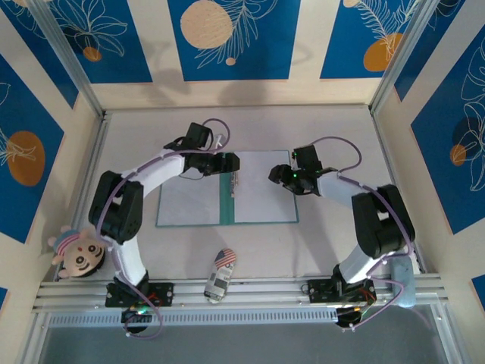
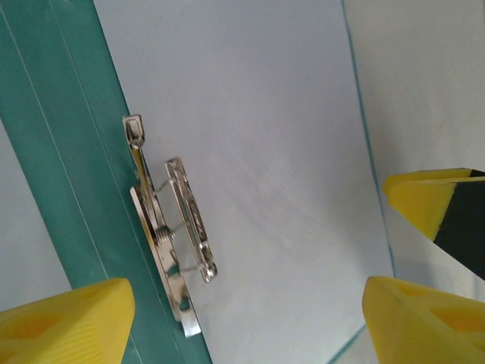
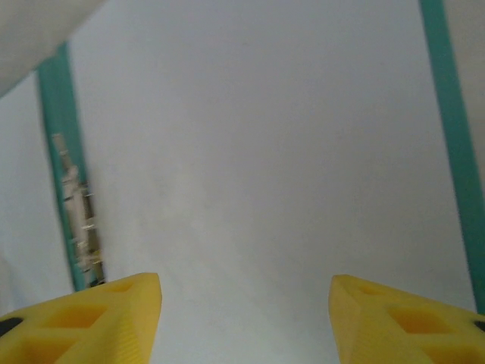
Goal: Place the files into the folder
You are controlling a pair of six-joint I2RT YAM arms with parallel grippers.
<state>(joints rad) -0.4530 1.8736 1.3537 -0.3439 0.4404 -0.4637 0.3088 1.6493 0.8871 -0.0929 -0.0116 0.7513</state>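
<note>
Near edge: toy car (image 1: 219, 277) sits by the rail btwn the two arm bases, and a doll (image 1: 76, 254) sits at the L corner beside the L arm; both are well apart from the folder. Mid-table, the folder (image 1: 225, 206) lies open & flat w/ its green spine running near-to-far. The files (image 1: 189, 199) lie on it, one white sheet per leaf, w/ green showing as thin edging & the spine strip. L gripper (image 1: 229, 164) hangs over the far end of the spine, jaws wide apart w/ nothing btwn them. In its wrist cam the yellow fingertips (image 2: 68, 326) straddle the metal clip (image 2: 170, 243), which sits on the spine's edge where the white sheet begins. R gripper (image 1: 279, 174) is over the far part of the R leaf, jaws roughly half apart & gripping nothing. Its fingertips (image 3: 98, 322) frame bare white paper, w/ green edging to one side. Hard to tell: whether either gripper touches the paper, & whether the sheets are tucked under the clip. From above, the grippers cover the folder's far-ctr edge & part of its R edge. Both wrist cams cut the fingertips off at the bottom. A yellow-&-black piece (image 2: 447, 208) at the L wrist cam's edge is cropped & can't be identified. R wrist cam is soft, so the clip is blurred there.
</note>
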